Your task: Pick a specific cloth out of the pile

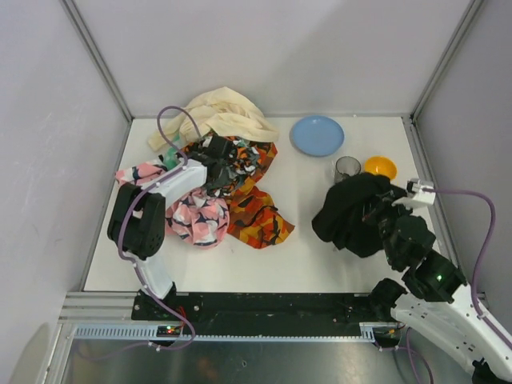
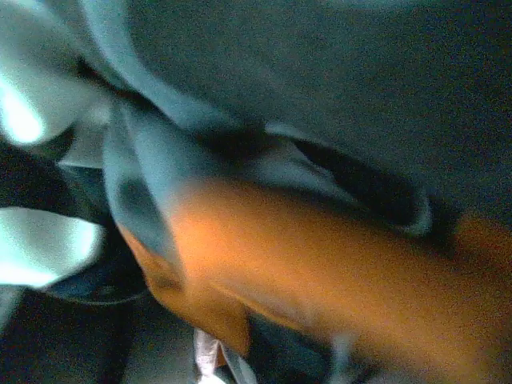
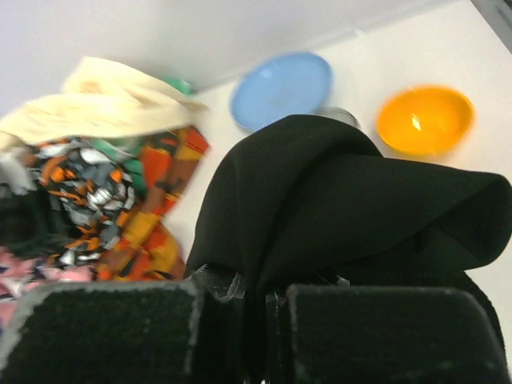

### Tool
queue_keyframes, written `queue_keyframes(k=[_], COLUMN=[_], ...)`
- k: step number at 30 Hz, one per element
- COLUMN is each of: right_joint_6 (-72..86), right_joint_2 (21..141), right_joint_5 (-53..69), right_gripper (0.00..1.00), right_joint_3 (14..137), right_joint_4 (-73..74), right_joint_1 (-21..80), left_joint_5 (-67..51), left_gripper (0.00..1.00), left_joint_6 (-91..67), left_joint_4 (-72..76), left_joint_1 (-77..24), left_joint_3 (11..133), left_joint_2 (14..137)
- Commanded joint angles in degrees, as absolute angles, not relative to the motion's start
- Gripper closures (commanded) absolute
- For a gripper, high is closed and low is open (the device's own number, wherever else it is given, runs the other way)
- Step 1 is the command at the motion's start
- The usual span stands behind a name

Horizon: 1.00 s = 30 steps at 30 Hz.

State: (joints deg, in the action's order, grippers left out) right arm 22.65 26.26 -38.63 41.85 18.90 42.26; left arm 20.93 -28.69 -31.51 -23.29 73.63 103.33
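Observation:
The plain black cloth (image 1: 352, 212) hangs bunched at the right of the table, apart from the pile (image 1: 216, 172). My right gripper (image 1: 386, 214) is shut on it; in the right wrist view the black cloth (image 3: 344, 200) is pinched between my fingers (image 3: 264, 316) and drapes forward. My left gripper (image 1: 214, 164) is buried in the pile of cream, pink, orange-black and green-white cloths. The left wrist view is filled with blurred orange fabric (image 2: 320, 272) and dark folds; its jaws are hidden.
A blue plate (image 1: 318, 135) lies at the back. A grey metal cup (image 1: 347, 168) and an orange bowl (image 1: 380, 167) stand just behind the black cloth. White walls enclose the table on three sides.

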Motion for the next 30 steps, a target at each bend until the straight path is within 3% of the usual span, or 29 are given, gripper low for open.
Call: queue_keyframes(k=[1,3,5,10,16,18,20,24,25,27,30], right_joint_6=[36.82,40.76,43.7,49.6,61.54,61.64,59.53,54.16,52.75,49.02,43.08], right_joint_2=[20.61,18.91,17.56,18.2,27.81,31.67,34.92,37.36,36.87,34.9,30.38], right_joint_5=[-46.38,-48.2,-48.77,-48.53,-45.93,-43.12,-40.64,-38.21,-38.09,-38.13,-38.4], right_gripper=[1.0,1.0,1.0,0.99,0.98,0.89,0.7,0.17,0.09,0.03,0.01], right_joint_3=[39.5,38.05,36.08,30.27,25.5,25.23,25.2,27.23,28.21,31.38,36.58], right_joint_4=[34.68,39.5,42.15,43.58,48.6,47.97,46.01,43.6,43.24,42.83,41.47], right_joint_1=[40.15,39.55,39.11,38.49,33.73,31.35,29.52,27.28,27.0,26.72,26.64], left_joint_5=[16.3,15.48,14.88,14.34,12.65,12.28,11.51,11.24,11.47,12.58,15.34], left_gripper=[0.29,0.11,0.03,0.01,0.0,0.0,0.0,0.0,0.0,0.0,0.0], left_joint_6=[-30.48,-30.47,-30.14,-28.5,-28.17,-28.9,-29.46,-30.2,-30.35,-30.9,-32.15], left_joint_4=[-33.01,-32.99,-33.08,-33.03,-32.64,-32.29,-31.74,-31.23,-31.22,-31.14,-30.95], left_joint_1=[-26.27,-27.2,-28.55,-33.66,-38.84,-39.51,-39.87,-39.99,-40.03,-40.07,-40.05], left_joint_3=[72.06,71.82,71.64,70.86,67.01,65.18,63.25,60.12,59.37,57.73,55.06], left_joint_2=[97.33,94.71,91.81,83.06,72.17,68.62,65.69,60.99,59.98,57.82,54.68])
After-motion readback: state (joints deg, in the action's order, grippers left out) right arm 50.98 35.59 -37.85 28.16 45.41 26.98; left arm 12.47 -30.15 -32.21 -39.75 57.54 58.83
